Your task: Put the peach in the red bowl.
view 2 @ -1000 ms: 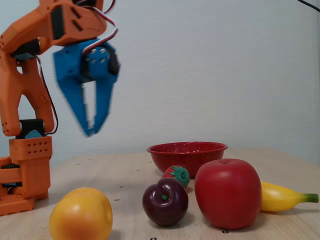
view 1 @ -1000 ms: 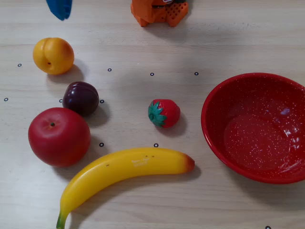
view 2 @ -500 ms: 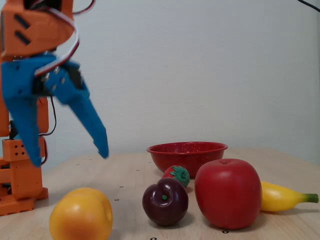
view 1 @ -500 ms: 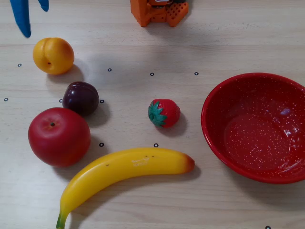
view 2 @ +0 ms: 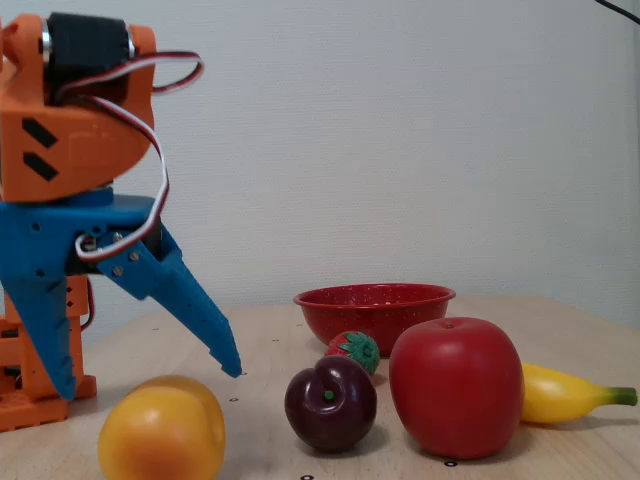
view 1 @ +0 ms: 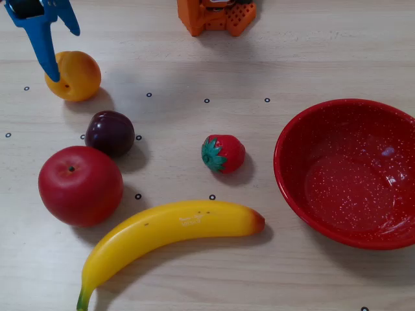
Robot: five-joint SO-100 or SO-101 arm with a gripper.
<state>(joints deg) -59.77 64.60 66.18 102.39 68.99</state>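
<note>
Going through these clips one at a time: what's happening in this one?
A single orange-and-blue arm has its gripper open and poised over the peach, with the blue fingers spread above it and nothing held. The peach sits on the table, at the far left in the overhead view. The plum, red apple, strawberry and banana lie untouched nearby. The red bowl stands empty at the right of that view.

You have one yellow-orange round toy peach point(view 1: 73, 76), one dark purple plum point(view 1: 110, 133), one big red apple point(view 1: 80, 185), one small red strawberry point(view 1: 223, 153), one long yellow banana point(view 1: 168, 236), and one glossy speckled red bowl point(view 1: 289, 175).
</note>
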